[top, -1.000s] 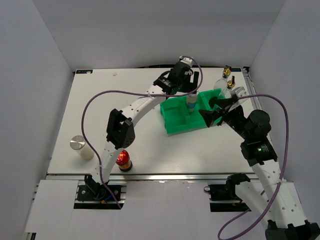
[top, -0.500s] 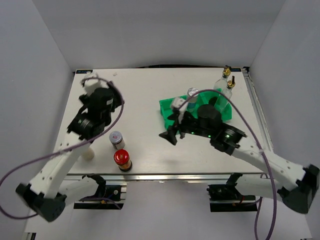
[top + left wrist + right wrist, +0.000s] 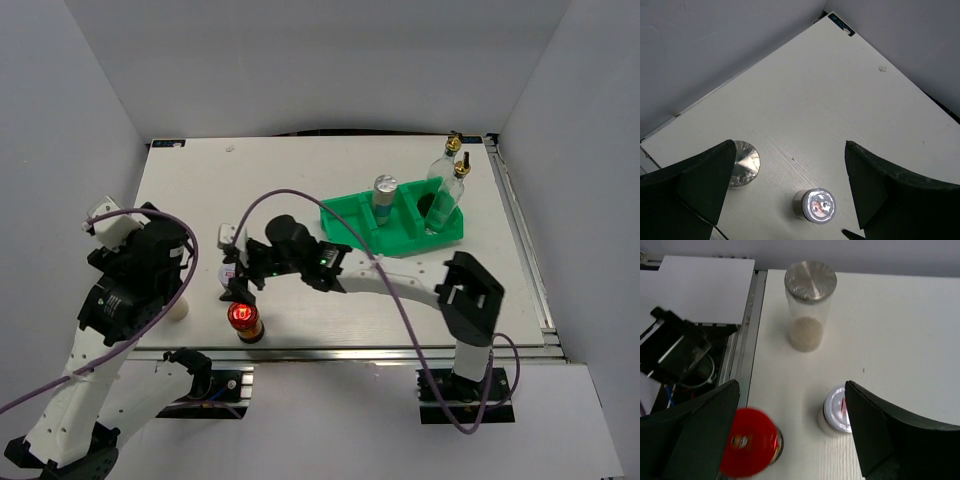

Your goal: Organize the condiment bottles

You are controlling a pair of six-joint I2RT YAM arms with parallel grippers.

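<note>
right wrist, not left wrist: red-capped bottle (image 3: 749,442) near the small jar (image 3: 836,411)

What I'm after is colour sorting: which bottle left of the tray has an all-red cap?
The dark bottle nearest the robot; the jar and tall shaker have silver lids.

Soft, even light pours down from overhead. The white table (image 3: 300,190) glows bright, and the shadows on it are faint and short. In the left wrist view, a silver lid (image 3: 744,162) flares with glare at lower left. In the right wrist view, the red cap (image 3: 747,442) at the bottom edge smears into blur, and the dark fingers (image 3: 695,435) look murky and soft-edged.
</note>
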